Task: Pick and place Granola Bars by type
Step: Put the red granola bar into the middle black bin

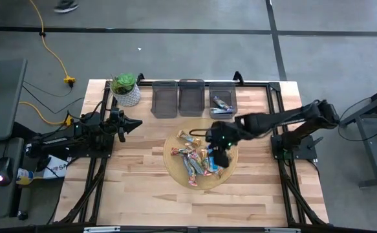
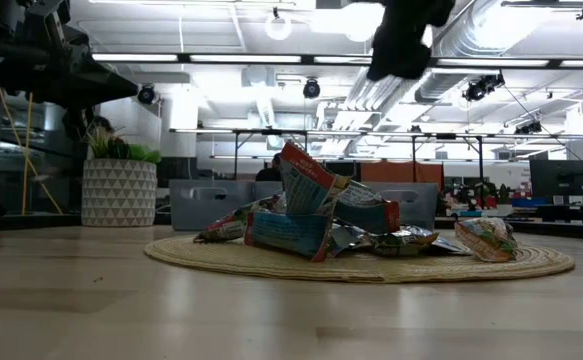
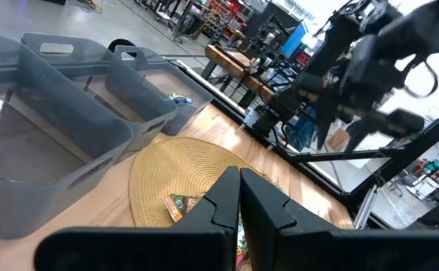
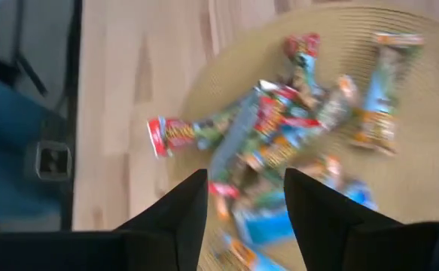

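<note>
the granola bars [image 1: 196,160] lay heaped on a round woven mat [image 1: 173,169] near the middle of the pale wooden desk [image 1: 136,194], wrappers of blue, red and mixed colours tumbled over one another, as we saw them from above. at least two more bars rested inside the rightmost of three grey bins [image 1: 191,97] lined up along the far edge of the desk. in the level view across the desk the pile [image 2: 321,215] stood crumpled on the mat, a loose bar [image 2: 486,238] lying near its right rim. we found the right tool [image 1: 222,154] hanging over the right part of the heap, its two dark fingers [image 4: 181,211] released and spread apart, nothing between them, with the bars [image 4: 279,135] scattered below in its own camera. whether it touched any wrapper we could not tell. the left tool [image 1: 135,123] waited well apart from the mat, out near the left edge of the desk beside a white patterned pot holding a green plant [image 1: 125,88], its fingers [image 3: 238,203] clenched together and carrying nothing. from that wrist we looked past the bins [image 3: 68,113] and the mat [image 3: 174,181] toward the right arm [image 3: 370,60] raised above the desk. beyond the desk a yellow cable [image 1: 55,58] trailed across the grey floor.
</note>
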### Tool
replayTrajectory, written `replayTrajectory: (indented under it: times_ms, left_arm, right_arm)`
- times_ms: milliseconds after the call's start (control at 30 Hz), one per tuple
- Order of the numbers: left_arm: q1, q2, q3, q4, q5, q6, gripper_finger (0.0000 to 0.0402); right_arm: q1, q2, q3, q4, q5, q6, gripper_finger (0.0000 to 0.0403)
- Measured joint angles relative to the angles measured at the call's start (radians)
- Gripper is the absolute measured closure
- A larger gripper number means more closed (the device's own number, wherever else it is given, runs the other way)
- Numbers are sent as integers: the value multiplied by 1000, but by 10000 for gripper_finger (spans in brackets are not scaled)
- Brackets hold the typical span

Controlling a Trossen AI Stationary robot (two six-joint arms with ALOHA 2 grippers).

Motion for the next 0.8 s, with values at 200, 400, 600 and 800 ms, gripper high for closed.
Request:
replayTrajectory:
  times_ms: [200, 400, 600, 800]
  left_arm:
    - [0, 0, 0, 0, 4, 0, 392]
    - [0, 0, 0, 0, 32, 0, 392]
    - [0, 0, 0, 0, 32, 0, 392]
    - [0, 0, 0, 0, 33, 0, 392]
  right_arm:
    - [69, 0, -202, 360, 87, 175, 230]
    - [75, 3, -301, 536, 193, 253, 214]
    - [75, 65, -303, 557, 172, 248, 202]
    - [75, 135, -301, 626, 141, 264, 201]
